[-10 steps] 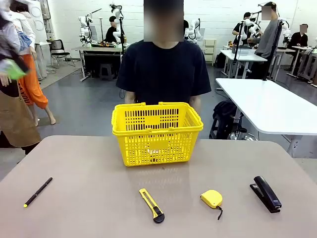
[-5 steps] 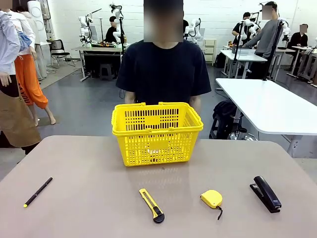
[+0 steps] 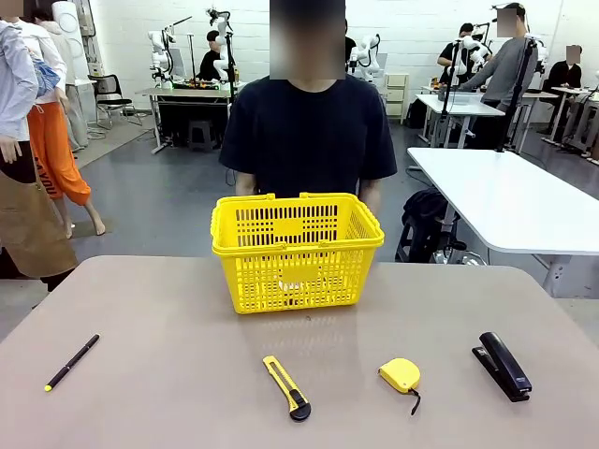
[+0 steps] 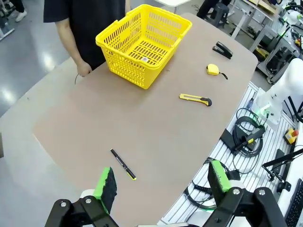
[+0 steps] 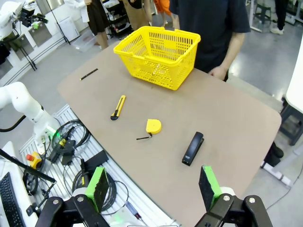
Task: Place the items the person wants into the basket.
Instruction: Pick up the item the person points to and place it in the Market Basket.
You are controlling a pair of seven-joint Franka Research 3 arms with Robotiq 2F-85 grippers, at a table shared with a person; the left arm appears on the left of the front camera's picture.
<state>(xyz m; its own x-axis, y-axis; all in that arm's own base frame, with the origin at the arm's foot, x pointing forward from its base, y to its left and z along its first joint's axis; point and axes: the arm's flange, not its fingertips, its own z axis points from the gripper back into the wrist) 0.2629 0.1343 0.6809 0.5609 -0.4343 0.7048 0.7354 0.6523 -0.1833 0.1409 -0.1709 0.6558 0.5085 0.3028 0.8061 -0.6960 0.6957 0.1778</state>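
Beige and round-cornered, the table (image 3: 168, 374) fills the lower half of the front view, with a workshop of white tables and other people behind it. At the upper centre of the tabletop a bright yellow plastic shopping basket with lattice sides (image 3: 295, 276) stands upright. A person in a black short-sleeved T-shirt (image 3: 309, 136) stands just behind it at the far edge, arms at the sides.

Four tools lie well apart along the bottom of the frame. A thin black pen with a yellow tip (image 3: 72, 362) is at lower left and a yellow-and-black utility knife (image 3: 285, 386) at lower centre. A small yellow tape measure (image 3: 400, 375) lies to the right of the knife, and a black stapler (image 3: 503, 366) is at lower right. All four rest on the table, outside the basket.

In the left wrist view the left claw (image 4: 162, 178) rises from the bottom edge, its green pads spread wide with nothing between them, high above the table. The pen lies just above it in the frame. In the right wrist view the right claw (image 5: 153, 185) stands equally wide and empty, with the stapler above it in the frame.
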